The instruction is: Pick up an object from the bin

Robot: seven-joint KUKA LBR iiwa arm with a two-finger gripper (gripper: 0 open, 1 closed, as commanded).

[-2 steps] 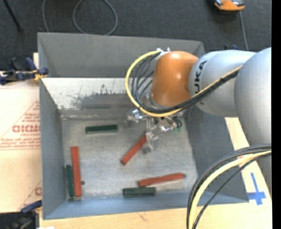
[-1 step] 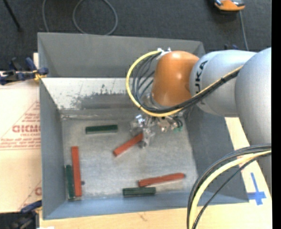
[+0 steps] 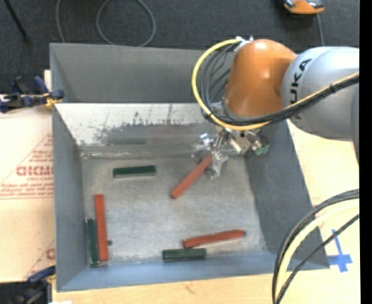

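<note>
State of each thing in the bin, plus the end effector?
End effector: low, back right.
Slanted red stick: upper end at end effector.
Back green stick: flat, alone.
Left red stick: flat, at left.
Left green stick: flat, beside it.
Front red stick: flat.
Front green stick: flat, beside it.

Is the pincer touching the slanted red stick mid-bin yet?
Touching. In the camera view the slanted red stick has its upper end between the fingers of the pincer, no gap.

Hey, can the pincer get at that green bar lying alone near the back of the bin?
Probably yes. The green bar lies flat and apart from the rest, nothing on top; the pincer sits nearby, at the upper end of the slanted red stick.
</note>
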